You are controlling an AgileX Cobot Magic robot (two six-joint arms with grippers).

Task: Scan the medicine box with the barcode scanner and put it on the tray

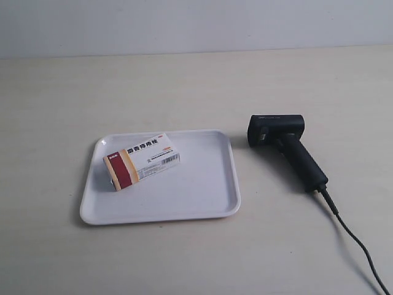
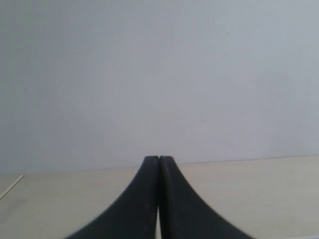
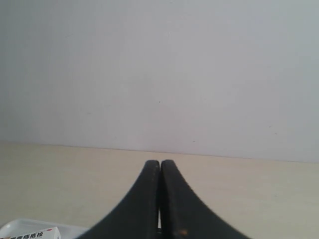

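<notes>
The white medicine box (image 1: 142,161) with its dark red and tan band lies flat on the white tray (image 1: 202,190), toward the tray's back left part. Right of the tray, the black barcode scanner (image 1: 284,145) lies on the table, its cable (image 1: 356,243) trailing to the lower right. No arm shows in the exterior view. In the left wrist view my left gripper (image 2: 159,159) is shut with nothing between its fingers, and the table lies beyond it. My right gripper (image 3: 160,163) is shut and empty too; a corner of the medicine box (image 3: 36,233) and the tray (image 3: 11,228) shows by it.
The pale wooden table (image 1: 196,86) runs back to a plain grey-white wall (image 1: 196,24). A thin line (image 2: 11,185) marks the table in the left wrist view.
</notes>
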